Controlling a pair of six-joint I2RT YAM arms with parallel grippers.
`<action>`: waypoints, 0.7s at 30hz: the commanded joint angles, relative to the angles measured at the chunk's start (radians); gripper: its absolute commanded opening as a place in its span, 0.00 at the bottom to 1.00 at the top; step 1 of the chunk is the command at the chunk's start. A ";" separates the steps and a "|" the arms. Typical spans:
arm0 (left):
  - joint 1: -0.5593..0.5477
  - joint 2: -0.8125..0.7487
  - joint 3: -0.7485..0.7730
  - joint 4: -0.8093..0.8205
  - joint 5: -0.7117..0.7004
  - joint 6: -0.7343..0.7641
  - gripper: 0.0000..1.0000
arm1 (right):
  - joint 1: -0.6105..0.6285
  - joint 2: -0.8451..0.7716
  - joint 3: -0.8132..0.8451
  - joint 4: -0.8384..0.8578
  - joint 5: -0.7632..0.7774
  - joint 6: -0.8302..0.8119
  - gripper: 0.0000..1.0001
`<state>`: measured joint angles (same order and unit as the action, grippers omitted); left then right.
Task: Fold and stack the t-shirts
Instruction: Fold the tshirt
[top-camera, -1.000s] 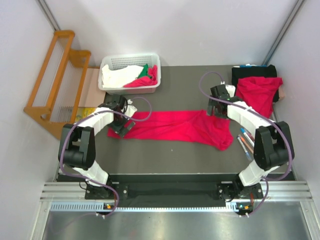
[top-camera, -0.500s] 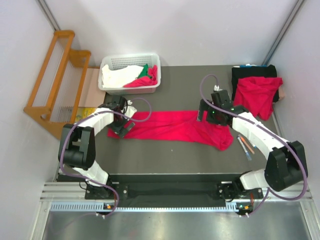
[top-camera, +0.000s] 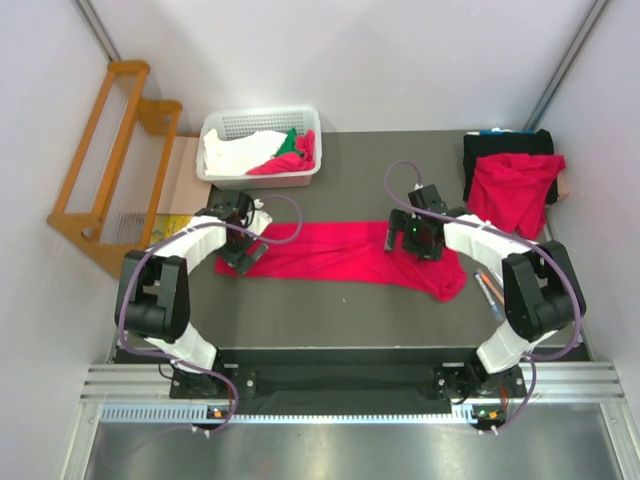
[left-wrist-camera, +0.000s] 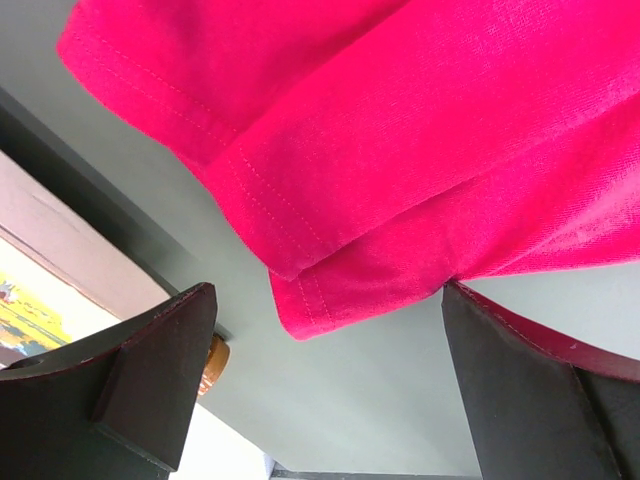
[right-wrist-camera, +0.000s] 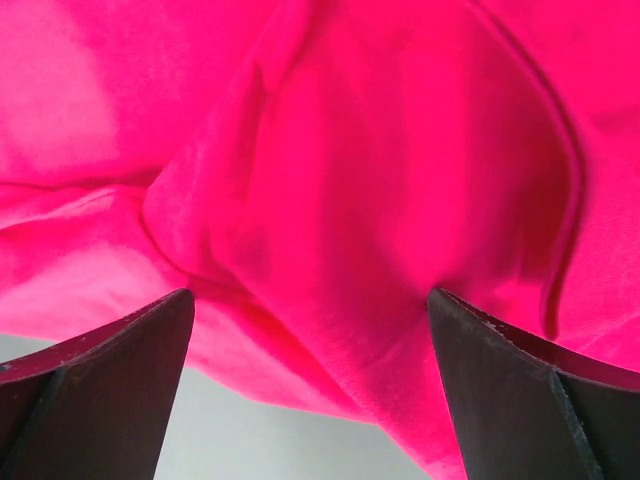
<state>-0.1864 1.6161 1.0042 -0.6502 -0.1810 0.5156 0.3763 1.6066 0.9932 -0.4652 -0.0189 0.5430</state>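
Left claw, spread wide and empty, is set over a hem corner of the t-shirt beneath; right claw, likewise wide and empty, over its rumpled opposite end.

Robot lab test cell: dark tabletop boxed in by plain white panel walls, aluminium extrusion rail along its near edge.
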 joint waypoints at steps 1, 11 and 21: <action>-0.005 -0.041 -0.004 0.008 -0.018 0.008 0.99 | -0.027 0.000 0.041 0.033 0.065 -0.011 1.00; -0.005 -0.051 -0.032 0.014 -0.017 0.012 0.99 | -0.177 0.013 0.084 0.007 0.128 -0.077 1.00; -0.005 -0.041 -0.029 0.007 -0.003 0.008 0.99 | -0.221 0.073 0.220 -0.032 0.214 -0.098 1.00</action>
<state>-0.1864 1.6032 0.9726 -0.6498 -0.1844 0.5232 0.1650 1.6611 1.1255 -0.4843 0.1501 0.4633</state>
